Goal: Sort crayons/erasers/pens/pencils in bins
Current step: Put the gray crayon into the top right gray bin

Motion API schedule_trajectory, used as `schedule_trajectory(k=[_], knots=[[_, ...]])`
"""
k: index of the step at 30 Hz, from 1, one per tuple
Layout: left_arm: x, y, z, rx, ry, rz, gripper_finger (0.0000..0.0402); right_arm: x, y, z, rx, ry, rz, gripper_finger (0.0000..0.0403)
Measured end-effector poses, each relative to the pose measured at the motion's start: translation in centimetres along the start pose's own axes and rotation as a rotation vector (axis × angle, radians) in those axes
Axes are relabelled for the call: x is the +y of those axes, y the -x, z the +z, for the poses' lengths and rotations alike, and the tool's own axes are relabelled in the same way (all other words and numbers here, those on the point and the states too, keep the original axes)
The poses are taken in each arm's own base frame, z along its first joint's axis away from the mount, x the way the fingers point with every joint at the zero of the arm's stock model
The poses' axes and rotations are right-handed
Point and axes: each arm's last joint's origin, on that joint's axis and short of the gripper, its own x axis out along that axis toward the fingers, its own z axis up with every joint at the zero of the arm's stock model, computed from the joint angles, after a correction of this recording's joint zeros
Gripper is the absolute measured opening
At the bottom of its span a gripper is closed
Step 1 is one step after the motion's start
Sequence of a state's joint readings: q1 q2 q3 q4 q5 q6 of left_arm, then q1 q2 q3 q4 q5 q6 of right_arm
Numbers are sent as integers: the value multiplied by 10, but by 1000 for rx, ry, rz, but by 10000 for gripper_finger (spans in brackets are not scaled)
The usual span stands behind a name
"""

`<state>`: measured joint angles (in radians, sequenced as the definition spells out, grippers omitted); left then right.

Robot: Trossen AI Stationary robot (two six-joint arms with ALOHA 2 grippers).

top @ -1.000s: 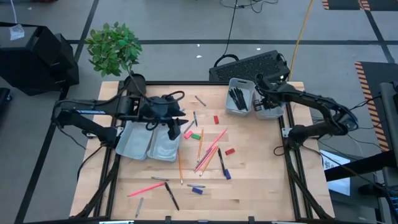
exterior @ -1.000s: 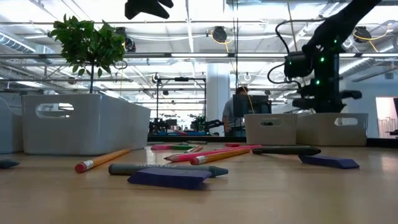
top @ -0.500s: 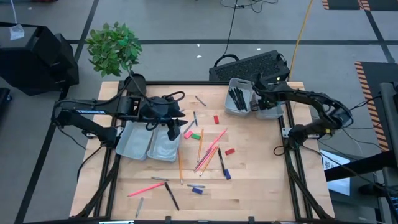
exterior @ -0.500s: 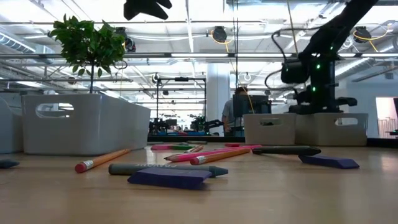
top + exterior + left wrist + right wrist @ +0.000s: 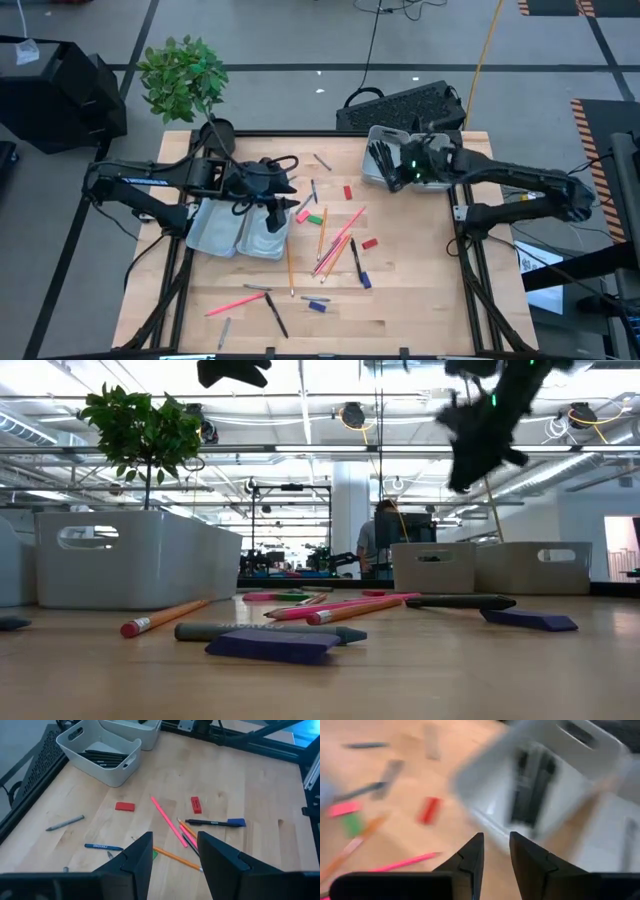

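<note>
Right gripper point(image 5: 392, 170) hung above the pair of bins point(image 5: 384, 155), black pens point(image 5: 381, 153) in the bin below; fingers point(image 5: 470, 857) spread slightly, empty | Left gripper point(image 5: 285, 205) hung over the other bins point(image 5: 240, 232); fingers point(image 5: 140, 857) spread, empty | pencils point(image 5: 335, 245) and erasers point(image 5: 348, 191) lay loose on the bench point(image 5: 400, 280) between the two grippers.

One camera looks straight down, one level across the table point(image 5: 400, 290), both wrist cameras sharing the pen-filled bin point(image 5: 102, 757).
</note>
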<state>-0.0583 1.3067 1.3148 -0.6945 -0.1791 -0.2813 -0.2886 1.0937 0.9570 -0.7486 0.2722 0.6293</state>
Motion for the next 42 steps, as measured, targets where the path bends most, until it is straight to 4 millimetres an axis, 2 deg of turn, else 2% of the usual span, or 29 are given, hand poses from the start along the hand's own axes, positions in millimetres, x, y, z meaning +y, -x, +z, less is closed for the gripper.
schedule_trajectory(k=[6, 11, 17, 22, 26, 29, 36, 42], knots=[[-7, 1, -3, 25, -19, -65, 156, 79, 28, -16, -76, 175, 165, 88], [-20, 4, -7, 39, -55, -122, 156, 150, 39, -52, -69, 434, 268, 88], [-38, 9, -15, 61, -96, -179, 156, 225, 34, -109, -12, 681, 332, 88], [-56, 16, -23, 80, -132, -237, 156, 271, 27, -146, 34, 739, 388, 89], [-69, 21, -30, 97, -142, -276, 156, 295, 14, -165, 76, 741, 422, 90], [-77, 25, -34, 103, -153, -302, 156, 304, 1, -172, 83, 738, 439, 90], [-85, 29, -39, 102, -143, -303, 156, 312, -37, -186, 108, 787, 430, 91], [-88, 31, -41, 112, -131, -305, 156, 313, -55, -180, 99, 812, 417, 105]])
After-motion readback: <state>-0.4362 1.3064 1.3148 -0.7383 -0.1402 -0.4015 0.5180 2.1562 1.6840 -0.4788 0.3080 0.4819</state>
